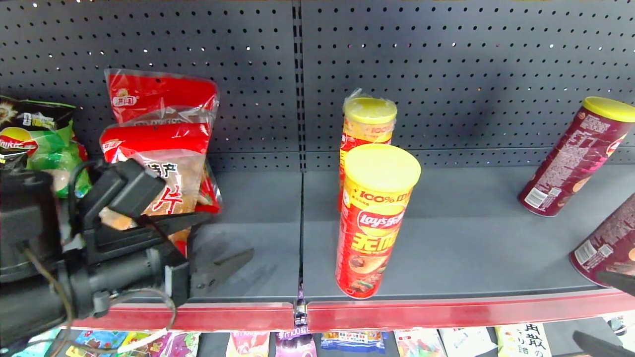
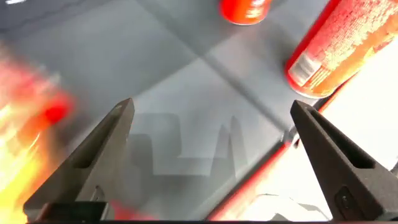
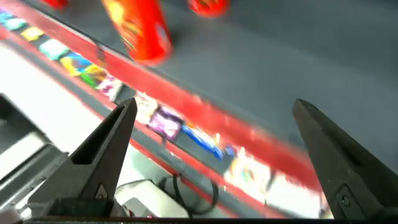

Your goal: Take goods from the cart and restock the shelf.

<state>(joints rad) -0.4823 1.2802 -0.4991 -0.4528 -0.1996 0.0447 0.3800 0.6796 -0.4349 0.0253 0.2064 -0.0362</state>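
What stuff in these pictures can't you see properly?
Back can: head view, lower part hidden behind the front can.
Red snack bag: head view, bottom covered by the left gripper.
Maroon can at the right edge: head view, cut off by the frame.
Red packages: left wrist view, too blurred to identify.
Packets under the shelf: right wrist view, blurred.

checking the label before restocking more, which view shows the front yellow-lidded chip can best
The head view: the front chip can stands upright near the front edge of the shelf, whole from lid to base. The left wrist view shows its lower end; the right wrist view shows it blurred.
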